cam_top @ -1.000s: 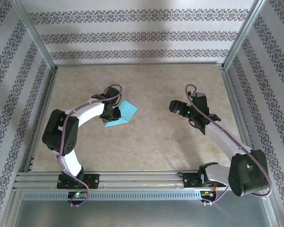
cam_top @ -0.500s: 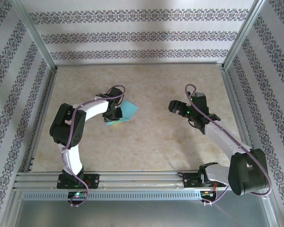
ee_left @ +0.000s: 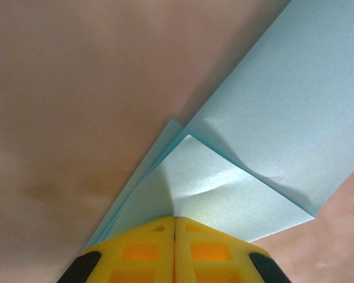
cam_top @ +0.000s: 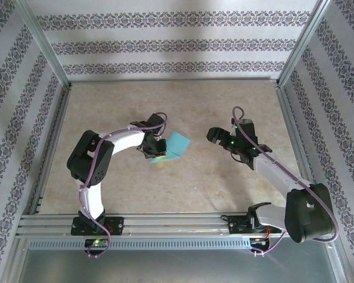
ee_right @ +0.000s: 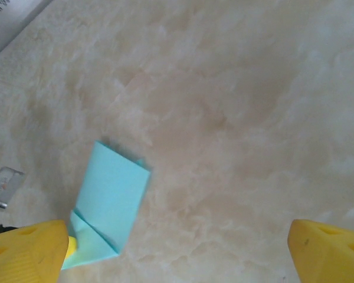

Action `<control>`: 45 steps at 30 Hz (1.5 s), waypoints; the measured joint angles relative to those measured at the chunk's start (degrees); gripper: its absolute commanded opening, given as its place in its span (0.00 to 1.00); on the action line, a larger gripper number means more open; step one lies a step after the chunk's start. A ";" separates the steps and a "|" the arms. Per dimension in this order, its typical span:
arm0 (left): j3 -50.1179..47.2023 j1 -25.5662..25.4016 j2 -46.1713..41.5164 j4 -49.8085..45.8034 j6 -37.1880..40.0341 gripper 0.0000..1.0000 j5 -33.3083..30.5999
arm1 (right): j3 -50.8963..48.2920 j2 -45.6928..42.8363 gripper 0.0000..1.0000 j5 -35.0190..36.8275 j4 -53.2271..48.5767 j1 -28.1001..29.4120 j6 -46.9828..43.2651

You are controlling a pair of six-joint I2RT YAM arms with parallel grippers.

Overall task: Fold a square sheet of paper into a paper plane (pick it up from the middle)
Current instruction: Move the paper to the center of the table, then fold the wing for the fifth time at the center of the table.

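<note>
**Left arm pinches folded teal sheet while its partner waits, jaws wide**

From above, the left gripper (cam_top: 154, 147) has its jaws pressed together on the near-left corner of the square sheet of paper (cam_top: 177, 144), close to the middle of the table (cam_top: 183, 100). The sheet juts toward the right gripper (cam_top: 215, 135), which faces it with jaws spread wide and nothing between them. A clear gap separates the two. Bare tabletop lies all round the pair, and the patterned walls (cam_top: 165, 44) and frame posts (cam_top: 44, 47) stand well away from both arms, so there is room to swing either way.

The left wrist camera shows yellow fingers (ee_left: 147, 244) meeting tip to tip on a corner of the sheet (ee_left: 271, 118), which is folded into overlapping layers. A soft dent crosses the upper layer just past the pinch. The surface behind is blurred, which suggests the paper hangs above it.

The right wrist camera puts the sheet (ee_right: 115, 197) low and to the left, beside one of its own widely parted fingertips (ee_right: 23, 247). Open marbled table (ee_right: 236, 106) stretches ahead.

The hazard is the hold itself. A corner pinch on thin paper could let the sheet sag, swivel or slip free, and the layers may splay so the fold loses its line. The dent could set as a stray crease. If the right gripper closes off-edge or pulls against its partner, the paper may tear.
</note>
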 measured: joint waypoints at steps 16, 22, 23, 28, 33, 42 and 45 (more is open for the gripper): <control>0.81 -6.16 -2.40 5.49 -8.90 0.10 2.01 | -4.55 1.53 0.89 -1.57 0.81 5.88 12.28; 3.08 -6.14 -1.42 5.22 -8.24 0.09 0.00 | -4.72 4.04 0.82 -2.19 1.92 7.93 14.88; 3.54 -6.14 -0.85 5.16 -8.07 0.08 -0.33 | -4.72 4.46 0.81 -2.36 2.12 8.26 15.15; 4.22 -6.14 2.03 4.94 -7.80 0.06 -2.43 | -4.70 6.32 0.73 -3.02 2.64 9.05 17.49; 3.85 -6.14 2.91 4.66 -7.87 0.05 -3.43 | -4.70 7.61 0.68 -3.61 2.82 10.49 21.09; 3.10 -6.14 2.91 5.03 -8.74 0.05 -3.89 | -4.04 11.52 0.59 -4.48 4.33 14.45 28.33; 3.08 -6.14 2.91 5.09 -8.92 0.05 -3.87 | -4.00 13.60 0.55 -5.27 6.43 15.34 30.71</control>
